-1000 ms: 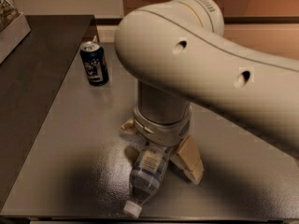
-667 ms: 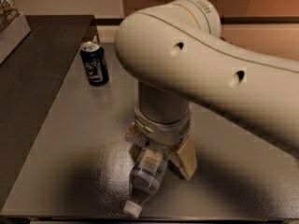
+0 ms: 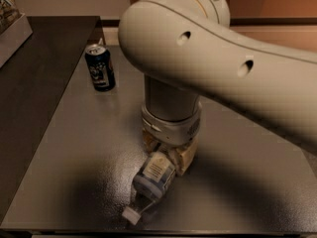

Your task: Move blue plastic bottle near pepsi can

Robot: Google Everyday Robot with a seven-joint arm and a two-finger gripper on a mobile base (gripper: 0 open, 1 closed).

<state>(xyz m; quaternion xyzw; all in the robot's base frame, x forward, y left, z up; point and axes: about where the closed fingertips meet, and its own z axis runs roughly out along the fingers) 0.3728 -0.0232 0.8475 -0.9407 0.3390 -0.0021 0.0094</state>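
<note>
My gripper (image 3: pixel 167 155) sits over the lying blue plastic bottle (image 3: pixel 154 176), well apart from the pepsi can (image 3: pixel 100 67); I cannot tell its hold, and a slack one could let the bottle roll.

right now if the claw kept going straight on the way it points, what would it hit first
The claw points down at the table with the water bottle lying right beneath it, so it would most likely meet the bottle first. The dark blue can stands off that line, far left.
</note>
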